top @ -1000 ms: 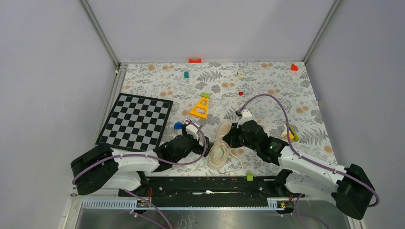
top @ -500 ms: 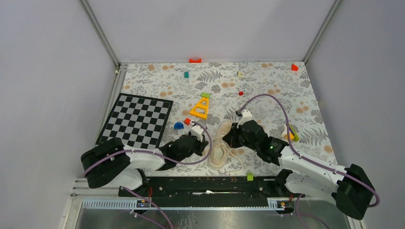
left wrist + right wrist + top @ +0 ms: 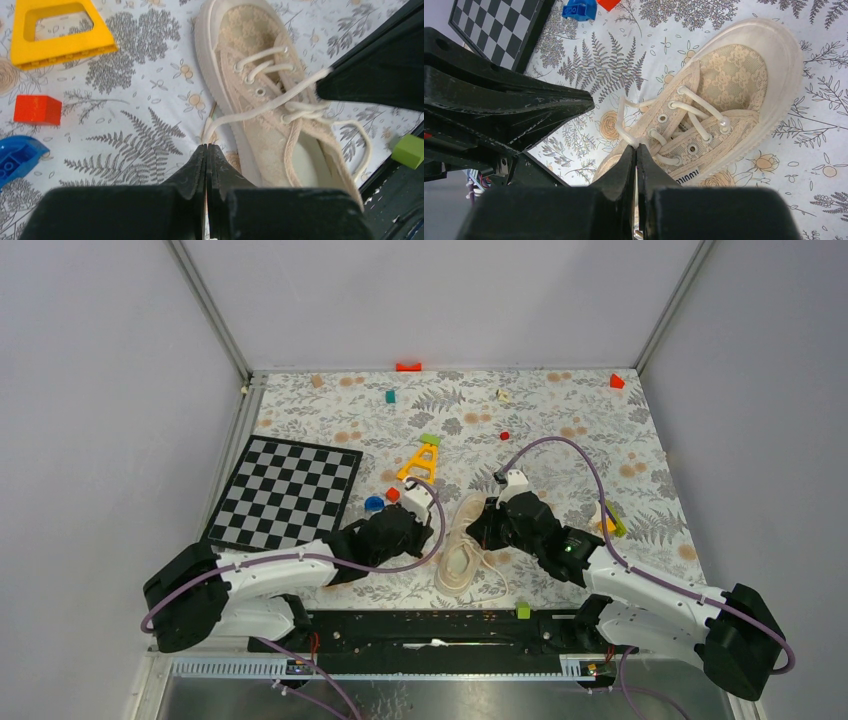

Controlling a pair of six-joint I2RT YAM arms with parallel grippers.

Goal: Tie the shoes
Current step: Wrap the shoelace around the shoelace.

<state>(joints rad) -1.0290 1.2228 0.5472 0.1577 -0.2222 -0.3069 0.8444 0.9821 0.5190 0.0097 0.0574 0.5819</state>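
Floral tabletop, frame centre: shoe lies between yr left gripper & right gripper, long axis top-to-bottom, toe up. Both pinched shut on laces, right one nearer.

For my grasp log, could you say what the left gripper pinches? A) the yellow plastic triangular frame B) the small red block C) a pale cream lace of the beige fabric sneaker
C: the left gripper is shut on a pale cream lace running from the beige fabric sneaker.
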